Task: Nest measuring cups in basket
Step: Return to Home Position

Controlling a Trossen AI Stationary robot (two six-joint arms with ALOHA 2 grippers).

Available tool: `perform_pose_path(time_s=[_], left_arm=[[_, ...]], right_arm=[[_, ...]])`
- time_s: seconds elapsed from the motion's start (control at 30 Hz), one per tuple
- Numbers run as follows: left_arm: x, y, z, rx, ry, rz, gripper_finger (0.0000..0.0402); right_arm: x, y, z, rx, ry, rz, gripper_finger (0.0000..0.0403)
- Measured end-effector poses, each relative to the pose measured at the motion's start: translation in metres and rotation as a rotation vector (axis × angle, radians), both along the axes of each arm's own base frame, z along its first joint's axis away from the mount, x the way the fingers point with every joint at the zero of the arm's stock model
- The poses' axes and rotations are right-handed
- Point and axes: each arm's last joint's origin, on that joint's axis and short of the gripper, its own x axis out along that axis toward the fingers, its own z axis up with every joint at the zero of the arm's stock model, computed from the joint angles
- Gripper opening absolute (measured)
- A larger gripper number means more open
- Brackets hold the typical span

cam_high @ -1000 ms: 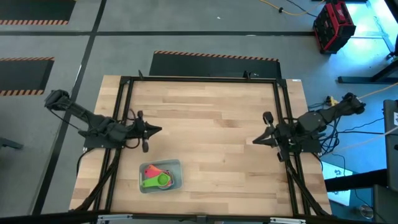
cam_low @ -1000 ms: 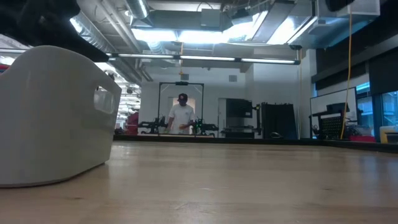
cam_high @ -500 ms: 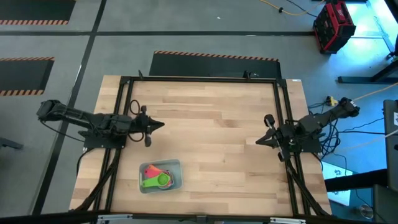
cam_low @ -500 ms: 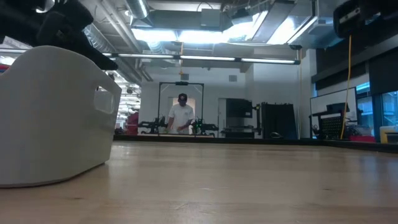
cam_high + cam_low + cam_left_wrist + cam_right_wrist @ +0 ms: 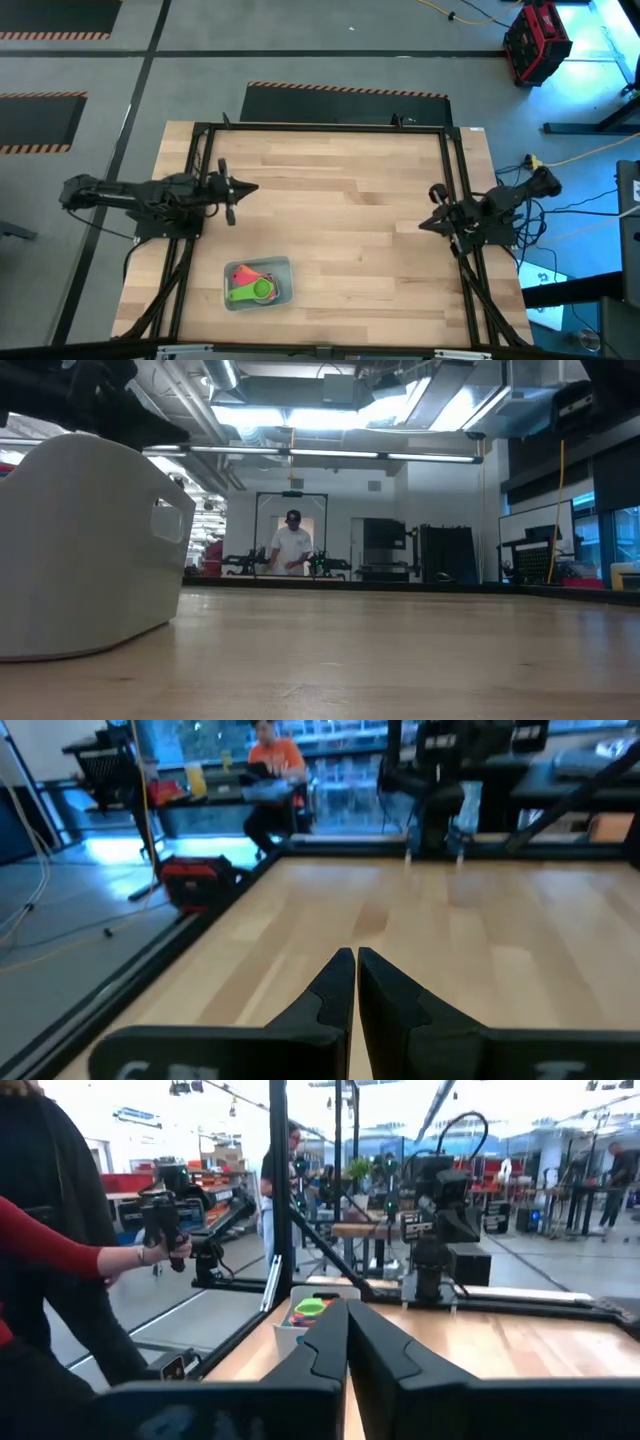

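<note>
My left fingers (image 5: pixel 332 990) and my right fingers (image 5: pixel 322 1345) are each pressed together on nothing, over opposite sides of the surface (image 5: pixel 340 200). The basket (image 5: pixel 281 263) sits near my left pair, well apart from my right, with the cups (image 5: pixel 251 286) stacked inside, green on top.

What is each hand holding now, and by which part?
Nothing is held. The left hand and the right hand are shut and empty; the measuring cups lie in the basket.
</note>
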Motion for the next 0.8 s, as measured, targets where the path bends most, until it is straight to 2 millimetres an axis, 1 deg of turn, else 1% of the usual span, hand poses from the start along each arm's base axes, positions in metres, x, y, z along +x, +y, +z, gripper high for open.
perform_pose_path(time_s=[0.1, 0.2, 0.27, 0.37, 0.5, 0.53, 0.6, 0.8], left_arm=[[-0.005, 0.001, 0.002, -0.001, -0.027, -0.011, 0.0011], [-0.008, 0.001, 0.000, 0.005, -0.051, -0.030, 0.0011], [-0.010, 0.001, -0.009, 0.002, -0.056, -0.031, 0.0007], [-0.011, 0.001, -0.023, -0.010, -0.110, -0.030, 0.0001], [-0.013, 0.001, -0.037, -0.008, -0.201, -0.028, 0.0003], [-0.014, 0.001, -0.039, -0.006, -0.199, -0.028, 0.0002], [-0.015, 0.001, -0.037, -0.002, -0.212, -0.028, 0.0001], [-0.018, 0.002, -0.034, 0.041, -0.241, -0.019, 0.0001]], right_arm=[[0.001, 0.000, -0.004, -0.037, 0.008, -0.004, 0.0005], [0.001, 0.000, -0.005, -0.044, 0.014, -0.003, 0.0011], [0.002, 0.001, -0.008, -0.058, 0.015, -0.004, 0.0017], [0.004, 0.002, -0.016, -0.083, 0.020, -0.021, 0.0020], [0.008, 0.001, -0.025, -0.105, -0.012, -0.099, 0.0008], [0.009, 0.001, -0.028, -0.115, -0.024, -0.122, 0.0006], [0.010, 0.000, -0.033, -0.137, -0.032, -0.159, 0.0005], [0.012, -0.005, -0.033, -0.190, -0.036, -0.233, 0.0014]])
